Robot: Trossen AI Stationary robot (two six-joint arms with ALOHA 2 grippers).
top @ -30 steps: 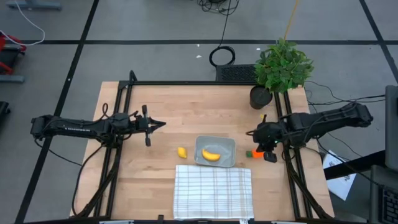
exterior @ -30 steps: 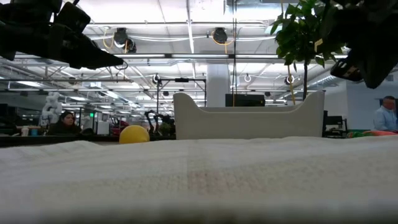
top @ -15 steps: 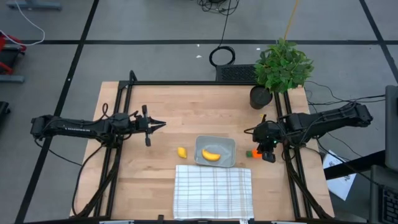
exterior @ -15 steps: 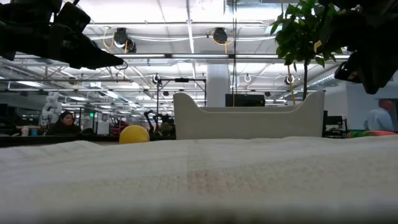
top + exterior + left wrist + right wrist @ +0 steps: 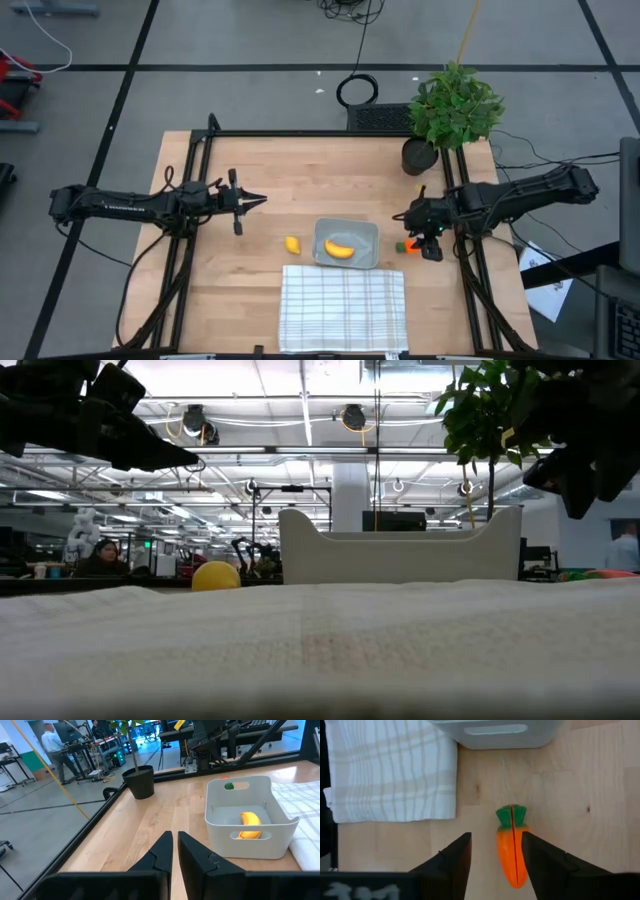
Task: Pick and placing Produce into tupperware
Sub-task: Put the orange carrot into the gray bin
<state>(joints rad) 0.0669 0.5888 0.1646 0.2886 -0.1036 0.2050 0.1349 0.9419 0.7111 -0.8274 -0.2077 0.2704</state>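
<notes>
No writing or labels can be read here. My right gripper hangs with fingers spread above the carrot, which lies on bare wood just beside one finger, its green top toward the tub. Open table lies between carrot, checked cloth and tub. The banana sits in the tub; the lemon rests just left of it. My left gripper, nearly closed, waits over clear wood farther left.
</notes>
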